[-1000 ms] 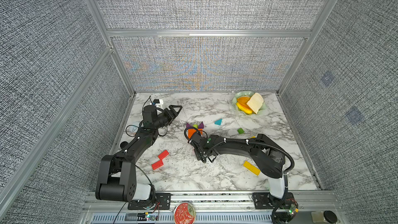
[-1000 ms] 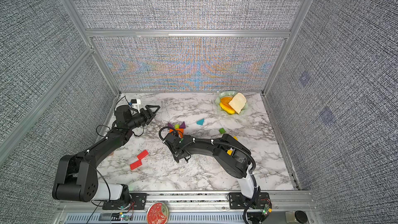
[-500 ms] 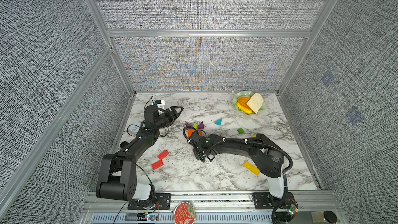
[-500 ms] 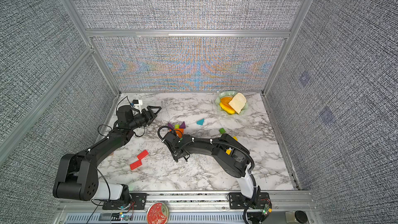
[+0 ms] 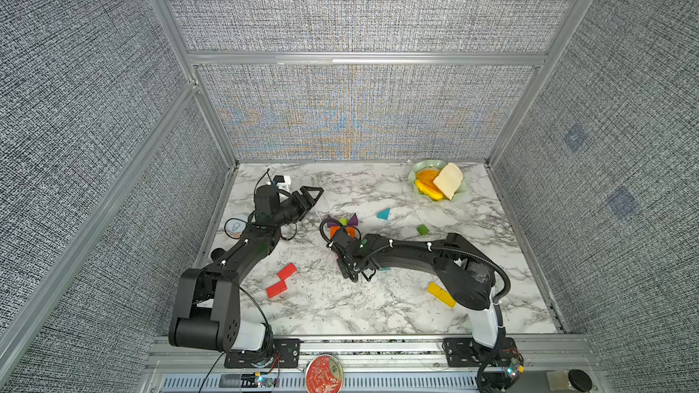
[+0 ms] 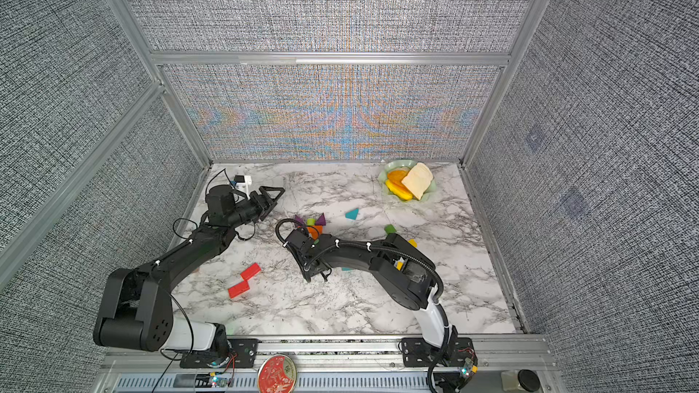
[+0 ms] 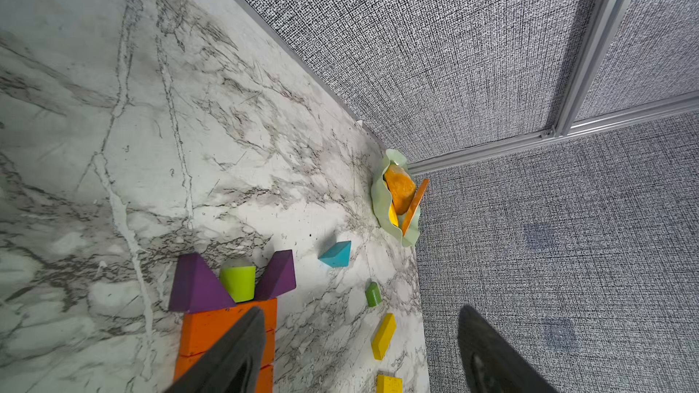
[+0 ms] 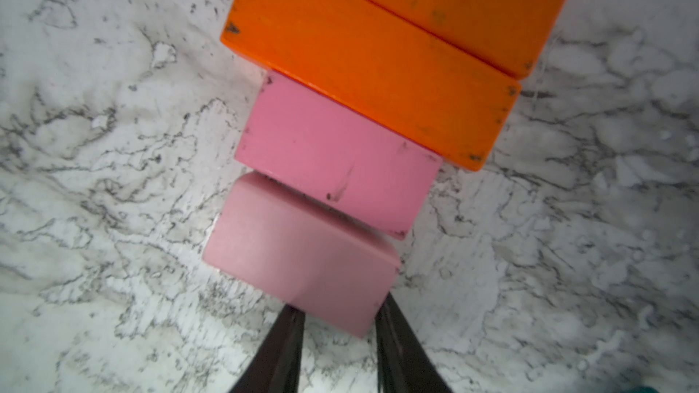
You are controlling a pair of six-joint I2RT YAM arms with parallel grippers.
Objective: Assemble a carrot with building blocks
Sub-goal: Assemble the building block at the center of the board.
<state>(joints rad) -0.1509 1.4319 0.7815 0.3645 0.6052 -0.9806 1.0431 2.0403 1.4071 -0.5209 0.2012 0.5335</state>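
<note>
Pink block sat clamped in the right gripper; the left gripper gaped. It held nothing.

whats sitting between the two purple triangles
A lime-green stub stands between the purple triangles, against the orange bar; clearest in the left wrist view.

The desk looked like smooth, faintly glossy marble. The walls were coarse woven cloth in brushed metal framing. The orange blocks wore matt, chipped paint.
</note>
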